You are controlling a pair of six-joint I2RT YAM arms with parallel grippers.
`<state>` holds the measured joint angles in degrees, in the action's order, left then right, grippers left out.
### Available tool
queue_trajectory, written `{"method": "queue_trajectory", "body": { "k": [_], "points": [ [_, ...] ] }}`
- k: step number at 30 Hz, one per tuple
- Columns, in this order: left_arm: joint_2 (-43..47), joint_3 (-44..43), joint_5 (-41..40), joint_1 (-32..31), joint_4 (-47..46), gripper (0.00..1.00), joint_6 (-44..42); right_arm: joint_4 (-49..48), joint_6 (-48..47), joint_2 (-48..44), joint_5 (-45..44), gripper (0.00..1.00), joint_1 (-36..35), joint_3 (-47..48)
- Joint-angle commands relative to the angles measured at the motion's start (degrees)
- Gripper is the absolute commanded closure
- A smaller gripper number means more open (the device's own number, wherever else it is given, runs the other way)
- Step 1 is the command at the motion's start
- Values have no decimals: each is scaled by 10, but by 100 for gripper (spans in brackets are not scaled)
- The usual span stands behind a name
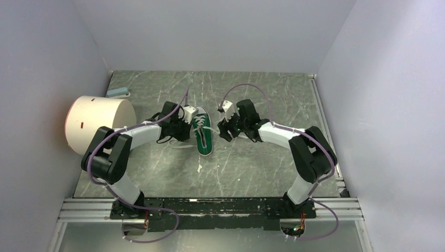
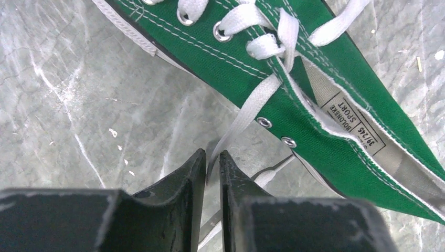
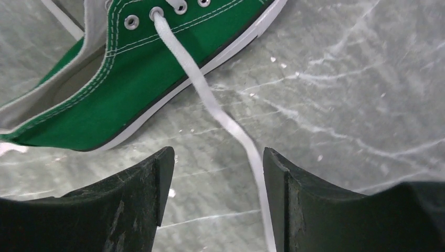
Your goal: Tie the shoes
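Item: green sneaker (image 1: 203, 134), untied, on table (image 1: 262, 168) between the arms | Handling: likely light, soft canvas; lacing limp and slippery, best held near free ends | Left gripper (image 2: 212, 168): closing around left lace (image 2: 246, 113) | Right gripper (image 3: 218, 178): wide apart, right lace (image 3: 210, 105) lying between, ungripped

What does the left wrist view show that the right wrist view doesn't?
Only left wrist: left claw closing on one flat white lace end, plus the printed size label. Only right wrist: right claw open, the other lace end running between its fingers. Both: the green canvas sneaker on grey marbled tabletop.
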<state>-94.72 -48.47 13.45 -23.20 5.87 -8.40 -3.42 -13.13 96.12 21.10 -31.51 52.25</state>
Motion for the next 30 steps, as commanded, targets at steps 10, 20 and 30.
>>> {"method": "queue_trajectory", "body": {
  "k": [10,20,30],
  "points": [
    [52,5,61,14,37,85,62,-5,-188,97,-58,37,-34,40],
    [90,20,89,14,50,88,76,39,-203,107,-3,36,5,49],
    [86,-17,102,14,66,95,80,113,-222,145,36,98,8,107]
  ]
}}
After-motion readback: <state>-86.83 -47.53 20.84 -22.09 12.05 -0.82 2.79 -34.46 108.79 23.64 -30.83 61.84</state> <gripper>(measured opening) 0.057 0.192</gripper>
